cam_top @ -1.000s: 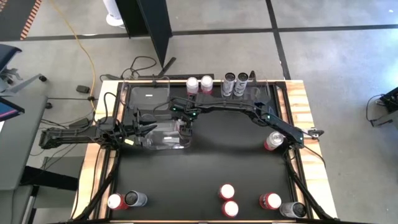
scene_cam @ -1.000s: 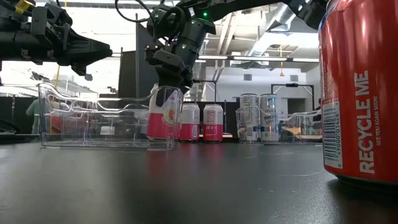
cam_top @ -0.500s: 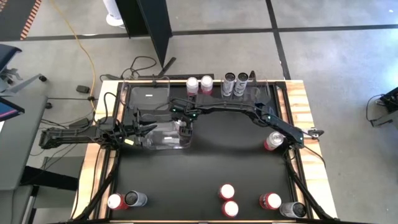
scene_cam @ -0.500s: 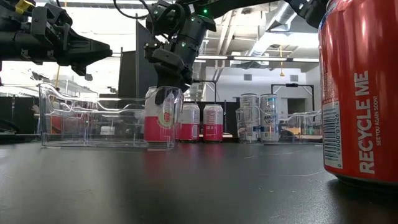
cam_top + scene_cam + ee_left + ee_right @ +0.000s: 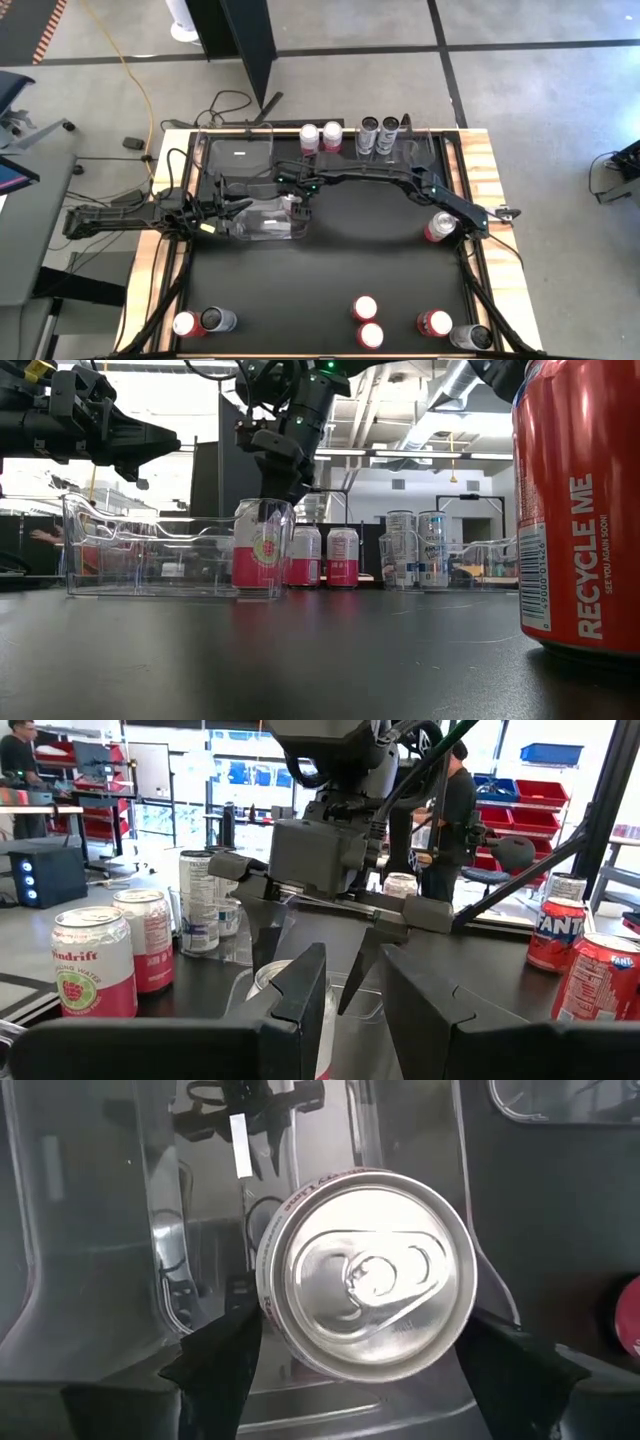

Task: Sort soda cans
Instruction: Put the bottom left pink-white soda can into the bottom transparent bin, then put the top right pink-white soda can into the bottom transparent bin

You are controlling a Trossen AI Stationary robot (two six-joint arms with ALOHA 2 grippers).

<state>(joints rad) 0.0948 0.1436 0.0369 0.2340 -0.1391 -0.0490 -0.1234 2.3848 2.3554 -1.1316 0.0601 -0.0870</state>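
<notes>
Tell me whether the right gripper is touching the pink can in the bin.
Apart. In the right wrist view, the right gripper's fingers stand clear on either side of the pink can, with gaps showing; the can stands in the bin.

The right arm stretches across from three o'clock, wrist bent so the right end effector (image 5: 292,203) points straight down with its fingers (image 5: 215,1365) spread wide. The left arm lies level from nine o'clock, left end effector (image 5: 243,206) narrowly parted, holding nothing.

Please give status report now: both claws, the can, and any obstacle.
Right claw open above pink-and-white can, standing in clear bin. Left claw beside bin, nothing held. No obstacle seen.
</notes>
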